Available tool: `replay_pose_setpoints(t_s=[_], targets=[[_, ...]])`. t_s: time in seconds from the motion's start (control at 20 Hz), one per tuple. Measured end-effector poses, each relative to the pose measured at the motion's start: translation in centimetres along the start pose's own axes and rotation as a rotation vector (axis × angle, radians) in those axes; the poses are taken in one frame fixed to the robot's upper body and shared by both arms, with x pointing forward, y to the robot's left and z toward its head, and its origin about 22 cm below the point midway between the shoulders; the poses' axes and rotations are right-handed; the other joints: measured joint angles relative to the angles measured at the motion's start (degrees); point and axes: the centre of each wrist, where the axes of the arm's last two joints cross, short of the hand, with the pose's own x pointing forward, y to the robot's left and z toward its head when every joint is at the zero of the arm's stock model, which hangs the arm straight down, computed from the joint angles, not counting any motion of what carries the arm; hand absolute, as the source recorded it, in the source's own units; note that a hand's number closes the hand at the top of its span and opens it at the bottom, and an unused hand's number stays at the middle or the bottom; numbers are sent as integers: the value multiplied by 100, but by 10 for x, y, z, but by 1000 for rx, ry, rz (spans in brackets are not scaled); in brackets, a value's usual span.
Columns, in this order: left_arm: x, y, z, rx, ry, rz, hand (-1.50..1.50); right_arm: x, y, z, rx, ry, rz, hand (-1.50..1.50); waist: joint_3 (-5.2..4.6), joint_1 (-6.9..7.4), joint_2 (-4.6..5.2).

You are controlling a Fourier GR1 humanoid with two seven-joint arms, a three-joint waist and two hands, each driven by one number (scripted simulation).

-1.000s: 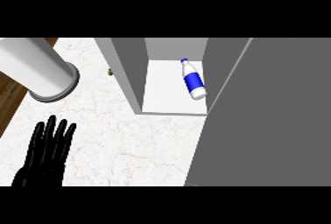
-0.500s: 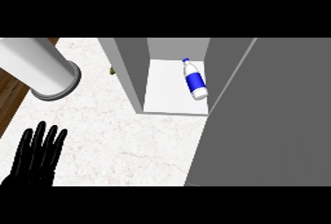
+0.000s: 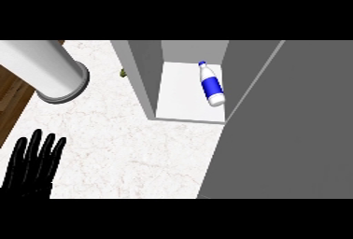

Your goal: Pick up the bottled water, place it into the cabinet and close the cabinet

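Head view of the counter. The bottled water [image 3: 212,84] lies on its side on the white floor of the open cabinet [image 3: 144,70], cap toward the far end, blue label around its middle, close to the cabinet's right wall. The grey cabinet door [image 3: 289,130] fills the right of the scene (its edge runs diagonally past the bottle). The left hand [image 3: 31,165] shows at the near left, fingers straight and spread, holding nothing, well apart from the bottle. A grey cylinder [image 3: 48,70] stands on the white marble counter [image 3: 131,154] at far left.
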Motion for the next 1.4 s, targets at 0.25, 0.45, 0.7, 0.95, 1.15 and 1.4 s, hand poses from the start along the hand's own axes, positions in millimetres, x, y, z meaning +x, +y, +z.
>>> replay_pose_setpoints(t_s=[0.25,0.45,0.7,0.95,1.15,1.4], targets=[[4,4,-1,-5,-9,-3,-150,0,-1,-1,13,-7,8,150,-2,81,27],[4,5,0,-8,-7,4,-150,-1,-2,-1,9,-13,-11,150,-2,153,67],[8,9,-2,-27,-10,6,-150,-5,-3,-3,22,-29,-70,150,0,276,144],[11,10,-5,-65,-19,12,-150,-15,-1,-7,106,-37,-217,150,-9,512,254],[12,9,-7,-86,-25,21,-150,-26,2,-12,180,-52,-365,150,-10,626,287],[14,14,-6,-78,-20,12,-150,-33,2,-8,123,-53,-473,150,-2,501,244]])
